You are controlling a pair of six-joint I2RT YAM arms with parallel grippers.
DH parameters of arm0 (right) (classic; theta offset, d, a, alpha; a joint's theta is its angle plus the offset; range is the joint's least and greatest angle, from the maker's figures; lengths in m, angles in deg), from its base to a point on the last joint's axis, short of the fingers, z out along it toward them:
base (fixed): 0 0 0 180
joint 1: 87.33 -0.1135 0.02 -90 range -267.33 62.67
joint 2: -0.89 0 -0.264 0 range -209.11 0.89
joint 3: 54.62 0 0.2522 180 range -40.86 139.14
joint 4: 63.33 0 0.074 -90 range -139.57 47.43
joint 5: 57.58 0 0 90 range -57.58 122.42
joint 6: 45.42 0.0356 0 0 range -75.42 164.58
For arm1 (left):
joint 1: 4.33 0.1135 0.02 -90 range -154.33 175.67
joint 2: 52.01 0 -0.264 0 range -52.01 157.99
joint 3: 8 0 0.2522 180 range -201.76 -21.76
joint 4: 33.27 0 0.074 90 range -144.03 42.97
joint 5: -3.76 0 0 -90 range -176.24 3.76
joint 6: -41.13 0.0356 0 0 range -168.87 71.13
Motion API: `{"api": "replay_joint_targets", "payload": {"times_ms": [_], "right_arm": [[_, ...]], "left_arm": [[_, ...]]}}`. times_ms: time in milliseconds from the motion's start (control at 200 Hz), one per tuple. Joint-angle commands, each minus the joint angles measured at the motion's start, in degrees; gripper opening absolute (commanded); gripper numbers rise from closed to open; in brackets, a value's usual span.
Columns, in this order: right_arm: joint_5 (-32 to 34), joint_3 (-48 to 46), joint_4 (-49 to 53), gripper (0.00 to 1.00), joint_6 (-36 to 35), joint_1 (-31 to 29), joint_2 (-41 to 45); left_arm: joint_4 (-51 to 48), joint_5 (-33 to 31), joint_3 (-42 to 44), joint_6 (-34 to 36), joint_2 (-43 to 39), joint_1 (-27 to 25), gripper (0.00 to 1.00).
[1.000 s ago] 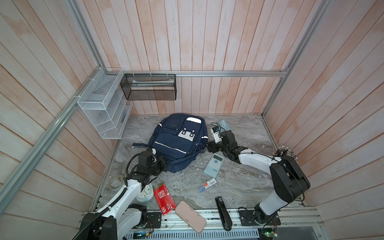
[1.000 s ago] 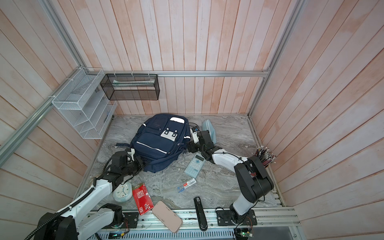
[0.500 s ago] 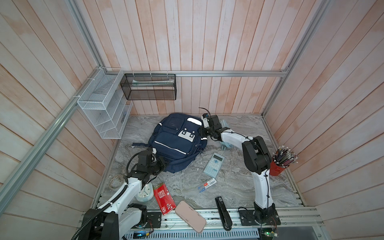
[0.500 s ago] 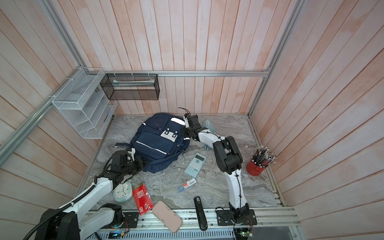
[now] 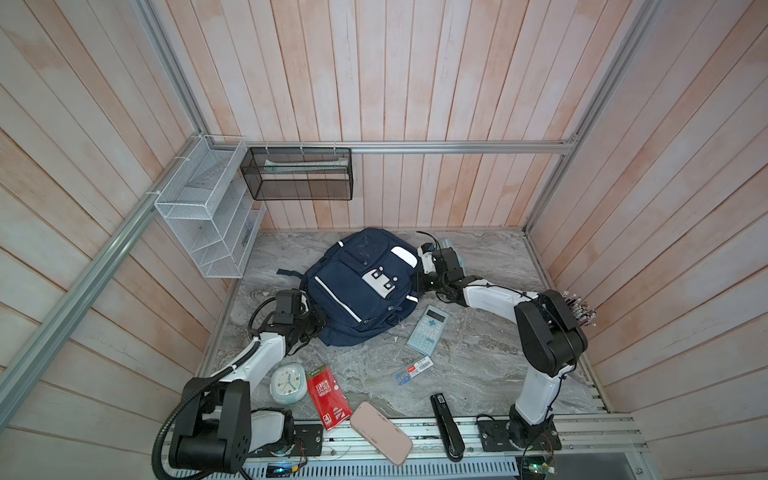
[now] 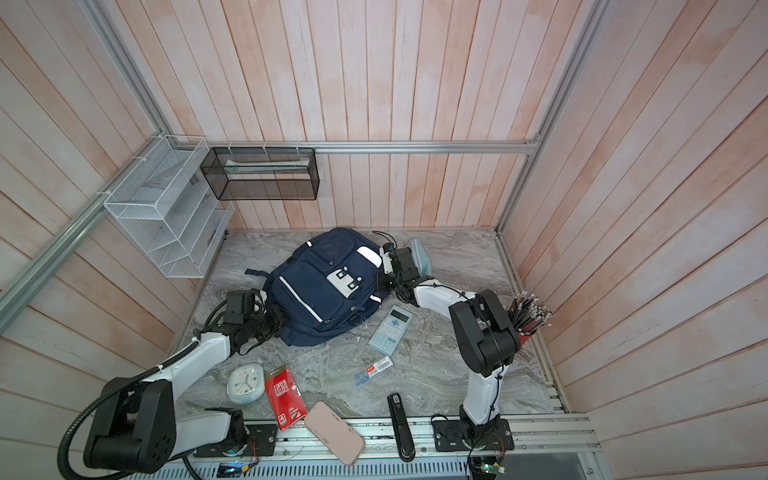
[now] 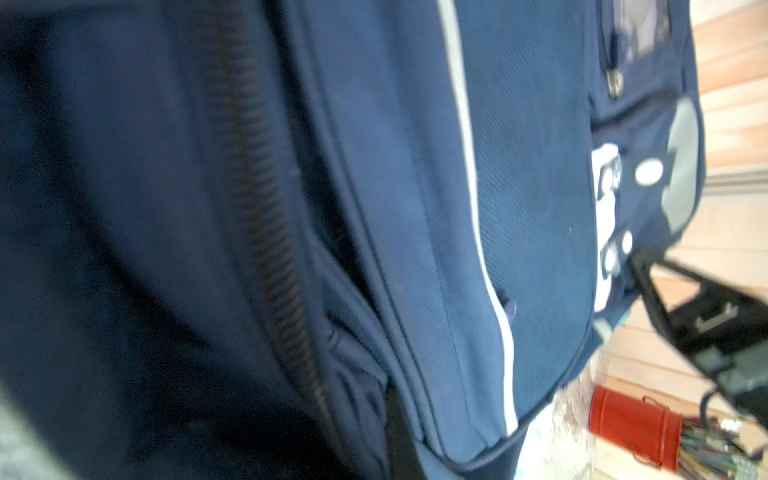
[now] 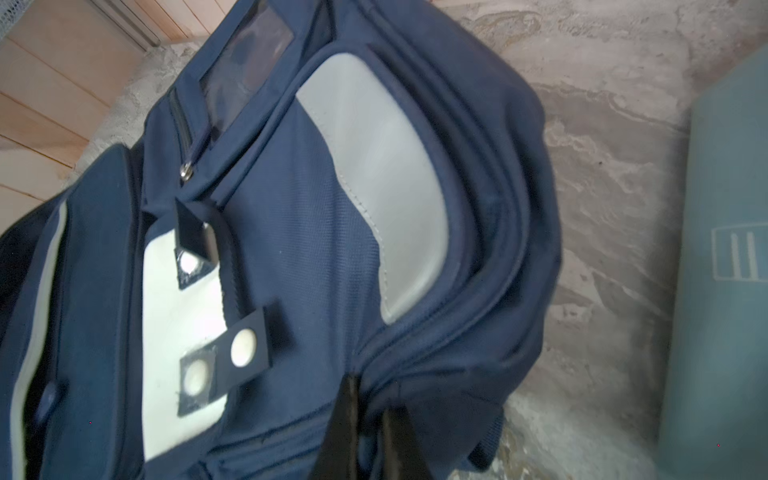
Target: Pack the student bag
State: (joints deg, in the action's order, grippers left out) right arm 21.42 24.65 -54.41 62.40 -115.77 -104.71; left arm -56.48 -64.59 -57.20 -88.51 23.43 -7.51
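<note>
Student bag [image 5: 359,291] lies front side up on the grey marbled table [image 5: 478,386], toward the back and middle, in both top views [image 6: 324,291]. Its top end points at the back wall, and 1 strap end sticks out on its left. Left gripper [image 5: 315,326] sits at the bag's near left corner, touching the cloth, jaws fully closed. Its wrist view is filled with blurred navy cloth [image 7: 415,208], a zip line [image 7: 274,249] and a white stripe. Only 1 dark finger tip shows there, so I cannot tell whether any cloth is pinched. Right gripper [image 5: 419,279] is against the bag's right side, below the white shoulder patch [image 5: 405,256]. In its wrist view [image 8: 368,399] the 2 dark fingers [image 8: 340,432] stand almost together with a ridge of navy seam cloth between them, so it is closed on the bag's side edge. Pale blue pouch [image 5: 451,254] lies just behind this gripper, toward the back wall. Calculator [image 5: 428,330] lies just beside the bag's near right corner, not touching it. A small clear box [image 5: 413,371] is near it, toward the front. Along the front: clock [image 5: 287,382], red booklet [image 5: 328,395], pink case [image 5: 380,432] overhanging the rail, and stapler [image 5: 446,428]. Red cup of pencils [image 6: 528,320] stands at the right edge, partly hidden by the right arm's elbow. White wire rack [image 5: 203,220] and black mesh basket [image 5: 299,174] hang on the walls.
</note>
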Motion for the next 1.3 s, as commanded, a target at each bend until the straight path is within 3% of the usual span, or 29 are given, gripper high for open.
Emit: {"api": "replay_joint_targets", "payload": {"times_ms": [0,75,170,280,455,530,555,565,580,620,720,790,885,975,1055,1215,1295], "right_arm": [[-1.6,-2.1,10.5,0.06,-6.0,-3.8,1.4],[7.4,-4.1,10.8,0.06,-8.4,-7.3,5.2],[14.0,-4.6,12.3,0.29,-11.6,-10.1,7.2],[18.2,-2.7,15.9,0.39,-12.0,-10.7,8.8],[22.2,-4.6,12.5,0.55,-14.6,-11.1,14.4],[23.4,-5.3,10.3,0.74,-17.0,-11.0,16.3],[23.3,-5.8,9.1,0.86,-18.3,-11.0,16.8],[23.3,-6.1,8.6,0.95,-19.2,-11.0,17.0],[23.3,-6.4,7.7,0.98,-20.0,-11.0,17.3],[22.7,-7.2,5.4,0.98,-22.9,-11.0,17.8],[18.4,-7.6,3.1,0.98,-31.3,-11.0,18.2],[11.6,-7.8,2.8,0.9,-38.4,-11.0,17.3],[8.9,-5.6,5.3,0.8,-44.7,-11.5,13.4],[7.7,-1.2,10.6,0.76,-50.0,-12.3,8.7],[7.8,0.9,12.9,0.74,-52.9,-13.6,4.8],[15.9,2.5,12.2,0.74,-56.7,-16.5,-2.9],[16.8,3.7,14.3,0.68,-55.1,-16.0,-5.7]], "left_arm": [[8.2,0.9,-5.7,2.5,2.9,1.9,0.01],[9.1,4.7,-7.3,3.5,4.1,2.0,0.16],[10.5,4.9,-6.7,2.9,4.1,1.8,0.35],[6.6,2.9,-8.7,4.0,3.9,2.0,0.4],[-4.1,-2.9,-13.2,7.4,-0.5,0.6,0.51],[-6.3,-4.9,-13.7,8.3,-2.3,0.5,0.6],[-6.8,-5.9,-13.6,8.5,-3.0,0.5,0.64],[-7.1,-6.2,-13.5,8.6,-3.2,0.5,0.66],[-7.4,-6.8,-13.5,8.7,-3.5,0.5,0.7],[-9.0,-8.6,-13.5,9.0,-4.5,0.2,0.81],[-11.7,-15.5,-11.8,8.6,-9.0,-1.9,0.87],[-12.7,-17.1,-9.9,6.6,-13.2,-3.9,0.92],[-12.6,-15.8,-6.8,0.7,-18.4,-7.7,0.95],[-8.3,-12.3,-2.6,-4.0,-20.8,-12.4,0.85],[-7.1,-14.2,-1.2,-5.3,-20.5,-15.8,0.75],[-0.4,-12.7,1.9,-7.9,-17.2,-18.0,0.64],[2.9,-14.8,2.5,-9.3,-16.5,-21.4,0.6]]}}
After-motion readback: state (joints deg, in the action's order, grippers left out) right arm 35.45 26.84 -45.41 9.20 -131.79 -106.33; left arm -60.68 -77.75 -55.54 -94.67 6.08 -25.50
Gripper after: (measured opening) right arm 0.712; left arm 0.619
